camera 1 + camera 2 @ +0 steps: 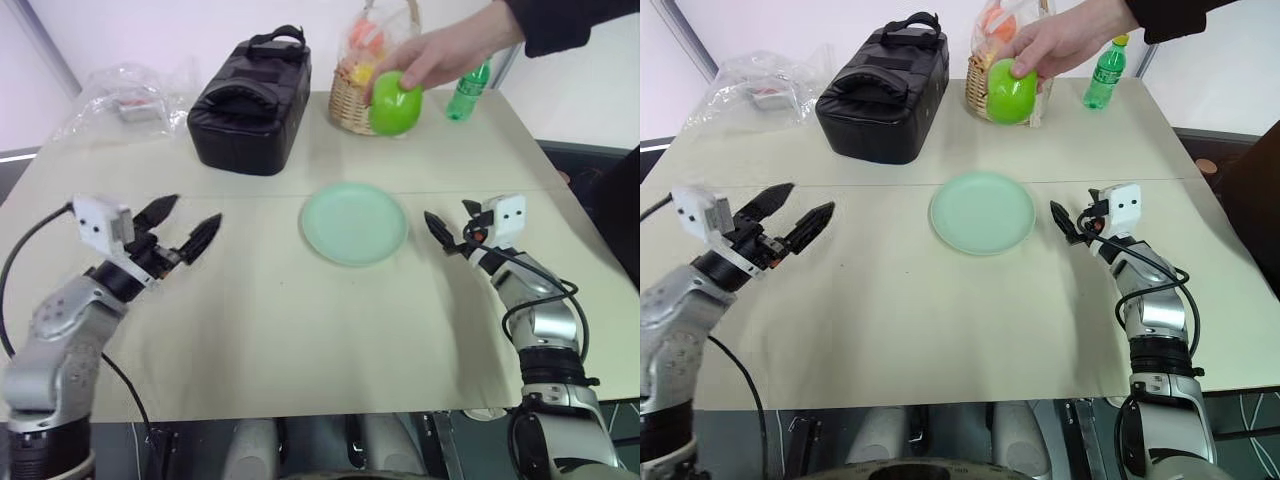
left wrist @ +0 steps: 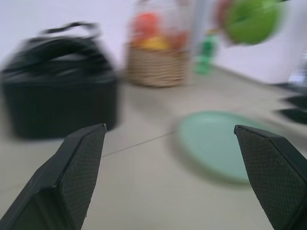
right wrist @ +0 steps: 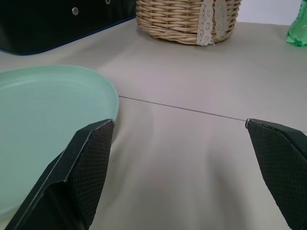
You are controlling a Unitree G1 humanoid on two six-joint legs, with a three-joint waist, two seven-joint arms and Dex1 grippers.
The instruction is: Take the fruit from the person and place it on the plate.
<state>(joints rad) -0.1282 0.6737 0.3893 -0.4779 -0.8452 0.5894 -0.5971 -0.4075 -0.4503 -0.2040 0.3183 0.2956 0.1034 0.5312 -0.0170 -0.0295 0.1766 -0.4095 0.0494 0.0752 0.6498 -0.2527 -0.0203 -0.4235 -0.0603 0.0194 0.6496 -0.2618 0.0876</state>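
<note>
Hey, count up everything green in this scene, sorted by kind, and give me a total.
Green apple, held in the person's hand: 1
Mint-green plate: 1
Green bottle: 1
Total: 3

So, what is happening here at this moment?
A person's hand holds a green fruit above the table, in front of a wicker basket. The robot's left hand and right hand are both open and hold nothing, one on each side of the pale green plate, which has nothing on it yet.
</note>
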